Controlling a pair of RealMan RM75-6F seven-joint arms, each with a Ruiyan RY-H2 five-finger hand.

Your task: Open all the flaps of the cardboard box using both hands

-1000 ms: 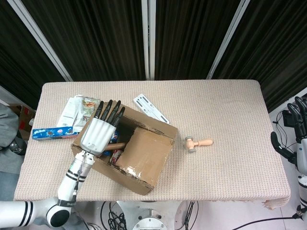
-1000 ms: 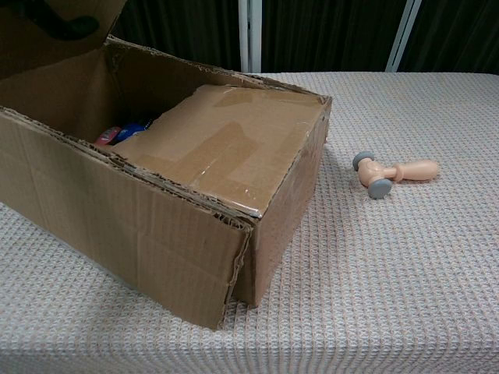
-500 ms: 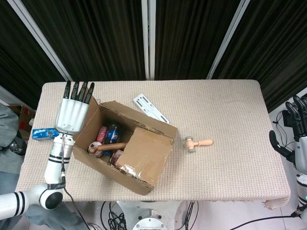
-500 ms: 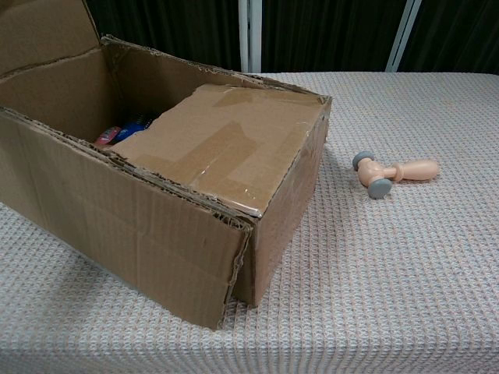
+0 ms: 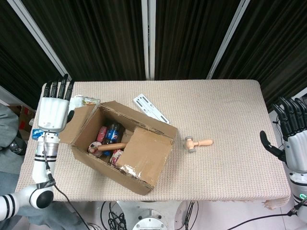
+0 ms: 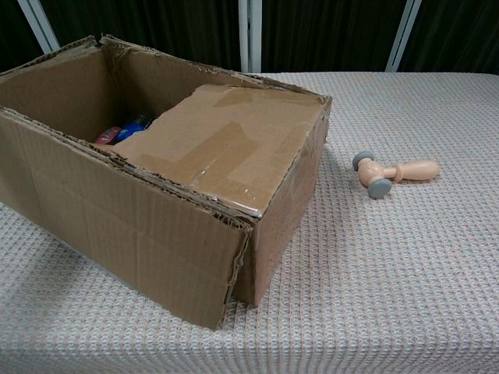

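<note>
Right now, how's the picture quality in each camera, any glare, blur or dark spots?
Head view: even, bright light, sharp across the table; the curtains behind are nearly black. The cardboard box shows a pale sheen on its closed flap's tape. Chest view: the box interior is shadowed, the toy hammer casts a soft shadow, and the near table weave looks slightly soft.

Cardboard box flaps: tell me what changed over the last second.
The left robot hand swept from over the cardboard box out past its left end, fingers spread, and the left flap folded outward, uncovering the bottles. The right robot hand edged slightly inward. The right flap stays closed; the toy hammer stays put.
</note>
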